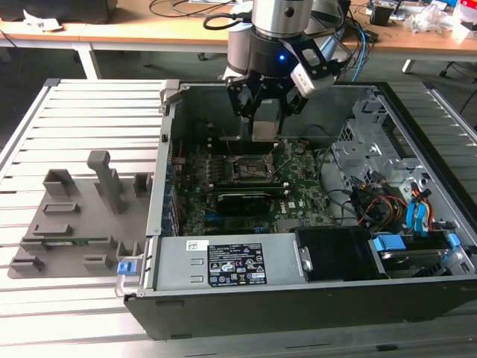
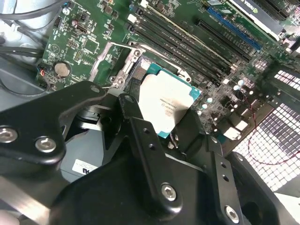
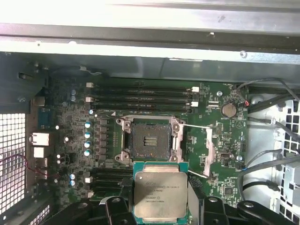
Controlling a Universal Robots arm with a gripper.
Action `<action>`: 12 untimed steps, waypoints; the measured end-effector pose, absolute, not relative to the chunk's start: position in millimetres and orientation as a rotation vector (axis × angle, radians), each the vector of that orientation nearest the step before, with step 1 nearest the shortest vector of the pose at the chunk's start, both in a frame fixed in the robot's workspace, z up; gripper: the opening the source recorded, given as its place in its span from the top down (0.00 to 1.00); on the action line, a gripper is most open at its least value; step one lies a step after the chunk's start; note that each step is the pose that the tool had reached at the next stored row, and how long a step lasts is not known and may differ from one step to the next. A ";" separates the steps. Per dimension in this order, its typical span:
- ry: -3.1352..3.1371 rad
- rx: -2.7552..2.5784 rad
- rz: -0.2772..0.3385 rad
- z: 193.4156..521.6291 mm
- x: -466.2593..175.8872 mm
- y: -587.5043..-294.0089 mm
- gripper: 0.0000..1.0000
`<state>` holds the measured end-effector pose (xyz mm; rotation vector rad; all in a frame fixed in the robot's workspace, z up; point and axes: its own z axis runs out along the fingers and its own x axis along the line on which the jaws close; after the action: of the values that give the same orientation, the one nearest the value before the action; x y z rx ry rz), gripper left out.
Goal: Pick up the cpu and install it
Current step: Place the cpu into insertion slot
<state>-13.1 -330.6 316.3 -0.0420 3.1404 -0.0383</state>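
The gripper [image 1: 266,121] hung inside the open computer case [image 1: 417,246], its black fingers [image 2: 137,125] closed on two opposite edges of the cpu [image 3: 160,195]. The chip was held up off the motherboard [image 3: 70,117], close to the socket [image 3: 150,140] but not in it. In the first wrist view it showed just beside the socket's edge. It lay flat, silvery metal top facing up toward the wrist cameras, green rim showing around the lid. Being square, it had no clear long axis, though its sides ran parallel to the socket's sides. The socket stood open – contact field bare, metal latch plate [image 3: 209,151] swung aside. In the exterior view the graphics card [image 1: 250,200] lay just in front of the socket, and a grey parts tray [image 1: 74,224] sat outside the case on the exterior view's left.
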 end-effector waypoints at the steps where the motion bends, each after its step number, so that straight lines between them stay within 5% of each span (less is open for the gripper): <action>1: 3.141 -0.013 -0.040 316.3 -13.1 -330.6 0.45; 12: 3.131 0.274 -0.041 315.6 -13.1 -330.6 0.45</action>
<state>-13.1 -330.6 315.6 0.2737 3.1313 -0.0408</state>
